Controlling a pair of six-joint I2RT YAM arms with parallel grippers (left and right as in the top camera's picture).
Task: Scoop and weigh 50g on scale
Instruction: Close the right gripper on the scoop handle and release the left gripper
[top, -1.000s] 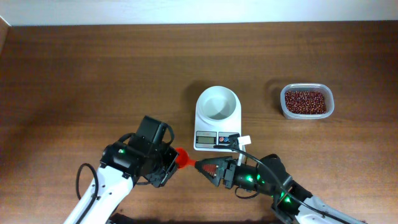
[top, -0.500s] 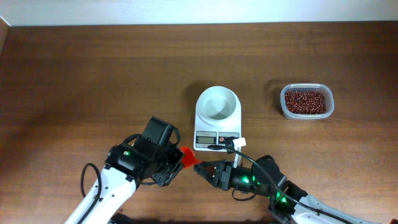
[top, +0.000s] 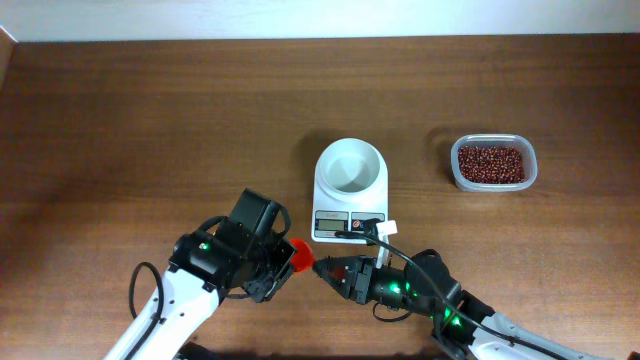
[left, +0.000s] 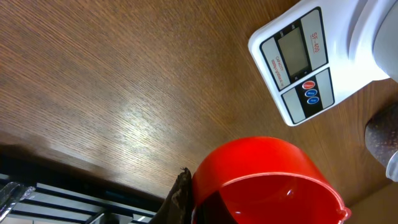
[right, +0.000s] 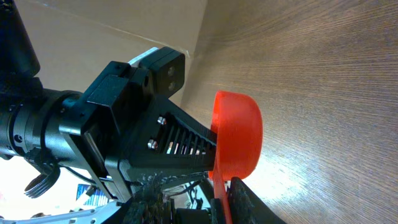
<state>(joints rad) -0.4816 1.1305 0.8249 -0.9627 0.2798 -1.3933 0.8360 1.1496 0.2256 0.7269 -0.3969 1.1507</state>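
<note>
The brown wood worktop (top: 150, 120) carries everything. The left gripper (top: 285, 259) reaches in from the near left. Its jaws are pressed together on the scoop (top: 298, 254), whose orange cup fills the bottom of the left wrist view. The right gripper (top: 322, 268) comes from the near right and meets it tip to tip. Its jaws are part open around the scoop's handle, which runs between the two fingers in the right wrist view.

The white scale (top: 348, 225) sits at the centre, just beyond both grippers. The round white bowl (top: 350, 165) stands on its far end. Red lettering beside the grey display (left: 292, 53) reads "SF-40", with a further character at the edge that is hard to make out. The fine print on the display's other side is too small to read. A red button (left: 309, 86) sits by the display, with blue ones next to it.

The clear tub (top: 494, 187) stands far right, well apart from the scale. It holds the beans (top: 490, 163).

A second ago the left gripper and scoop sat a little further left, and the right jaws stood spread wide. Now the scoop is closer to the scale, and those jaws have narrowed around the handle. Scale, bowl and tub have not moved.
</note>
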